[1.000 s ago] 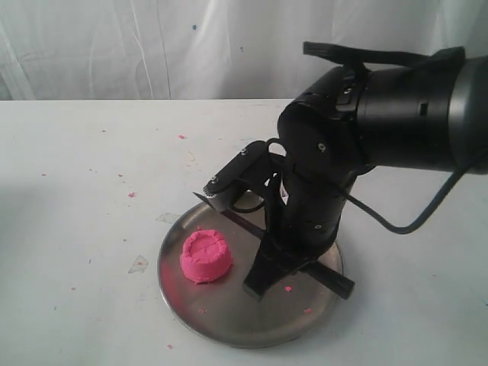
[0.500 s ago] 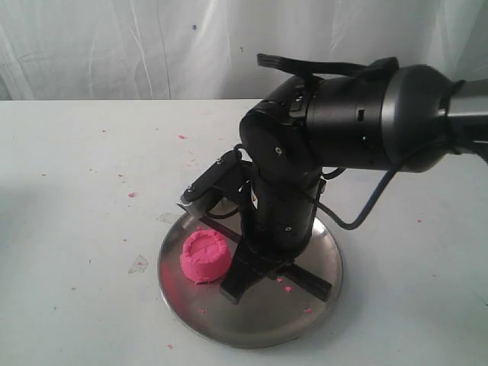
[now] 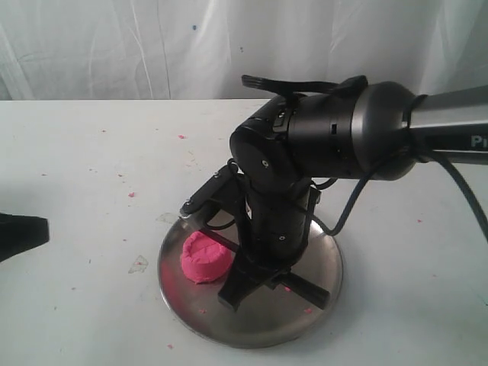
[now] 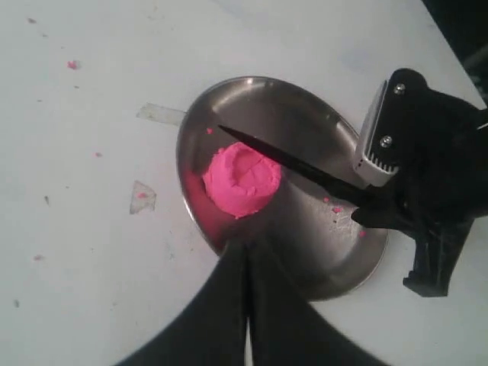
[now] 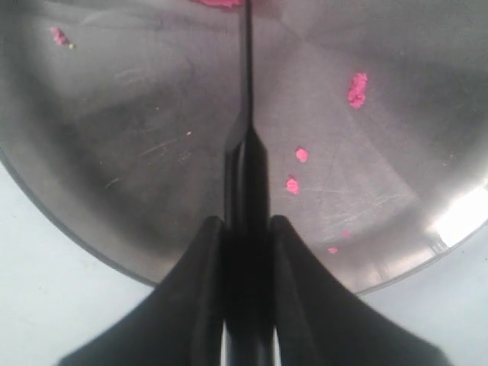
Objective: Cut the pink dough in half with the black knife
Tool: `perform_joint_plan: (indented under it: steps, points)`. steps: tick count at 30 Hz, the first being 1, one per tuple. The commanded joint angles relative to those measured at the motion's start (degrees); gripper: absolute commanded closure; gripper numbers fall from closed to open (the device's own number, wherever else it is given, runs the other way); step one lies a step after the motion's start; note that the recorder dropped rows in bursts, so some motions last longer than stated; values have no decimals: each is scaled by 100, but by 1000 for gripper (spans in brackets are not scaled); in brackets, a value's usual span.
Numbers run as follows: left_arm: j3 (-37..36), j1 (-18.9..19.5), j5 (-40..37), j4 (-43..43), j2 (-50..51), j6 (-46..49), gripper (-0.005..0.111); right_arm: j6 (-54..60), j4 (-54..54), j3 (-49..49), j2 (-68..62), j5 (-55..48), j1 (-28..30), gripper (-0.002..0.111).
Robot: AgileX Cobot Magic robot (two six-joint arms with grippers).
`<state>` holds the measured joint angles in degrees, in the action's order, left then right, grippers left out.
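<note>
On the white table (image 3: 84, 191), a round steel plate (image 3: 305, 320) sits under the right arm (image 3: 335, 141), which bends down over it. Right gripper (image 5: 245, 229) is clamped on the handle of the black knife (image 4: 293, 162), blade running out level across the plate. Blade tip lies over the pink dough (image 4: 242, 179), at or just above its top; contact cannot be told. The dough is one round dented lump on the plate's left part. Left gripper (image 4: 245, 267) hangs above the bare table well left of the plate, fingers closed together, holding nothing. Pink crumbs (image 5: 357, 88) dot plate and table.
</note>
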<state>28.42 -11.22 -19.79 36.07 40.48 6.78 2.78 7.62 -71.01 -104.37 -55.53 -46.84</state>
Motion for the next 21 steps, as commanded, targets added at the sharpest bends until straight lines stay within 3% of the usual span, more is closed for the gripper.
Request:
perform_joint_plan:
  steps: [1,5,14,21]
  points:
    - [66,-29,406,1306,845,1531,107,2,-23,-40,16,28,-7,108]
    - [286,-29,314,1789,1442,2154,107,-9,-23,-40,16,18,-7,108]
    - [759,-29,540,1789,2216,2296,107,-11,-23,-40,16,63,-7,108]
    - [1215,-29,177,1789,2934,2692,107,-23,-23,-40,16,55,-7,108]
